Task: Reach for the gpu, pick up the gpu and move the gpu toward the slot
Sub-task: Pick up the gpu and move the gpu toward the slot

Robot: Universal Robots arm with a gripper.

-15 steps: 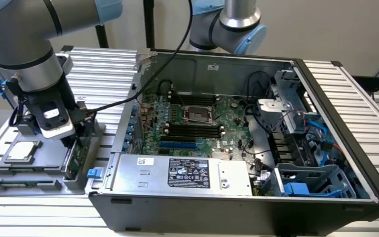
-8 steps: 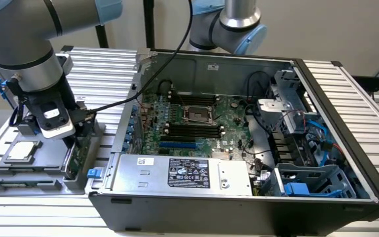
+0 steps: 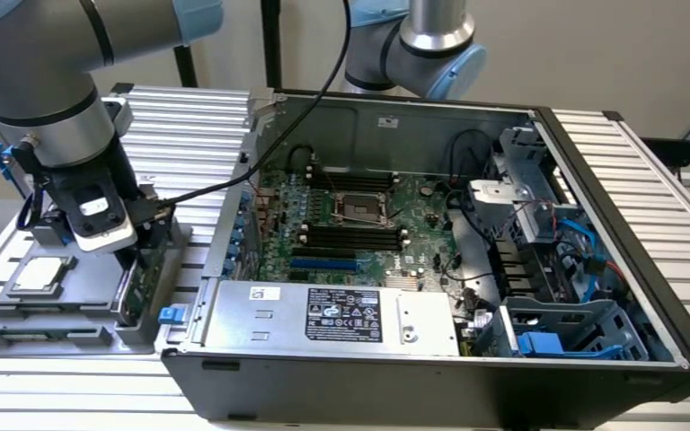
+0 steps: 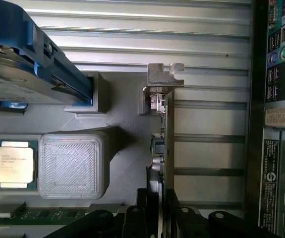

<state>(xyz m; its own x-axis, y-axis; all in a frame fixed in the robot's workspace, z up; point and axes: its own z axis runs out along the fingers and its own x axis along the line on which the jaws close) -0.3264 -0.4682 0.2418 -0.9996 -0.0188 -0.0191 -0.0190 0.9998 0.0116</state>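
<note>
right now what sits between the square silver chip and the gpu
In the wrist view, a raised grey ribbed block stands between the chip and the gpu, then bare grey tray up to the card.

A plain beige wall [image 3: 597, 54] stood behind the ribbed aluminium table [image 3: 663, 189], evenly lit; a black post [image 3: 272, 40] rose before it.

The arm [image 3: 46, 85] is made of silver-grey cylinders, with black bands and pale blue joint caps [image 3: 451, 67]; a black cable [image 3: 321, 99] trails from it; the gripper [image 3: 118, 251] is black, with a white plate [image 3: 100, 229] on its face; blue fittings [image 3: 0, 157] sit beside the wrist.
</note>
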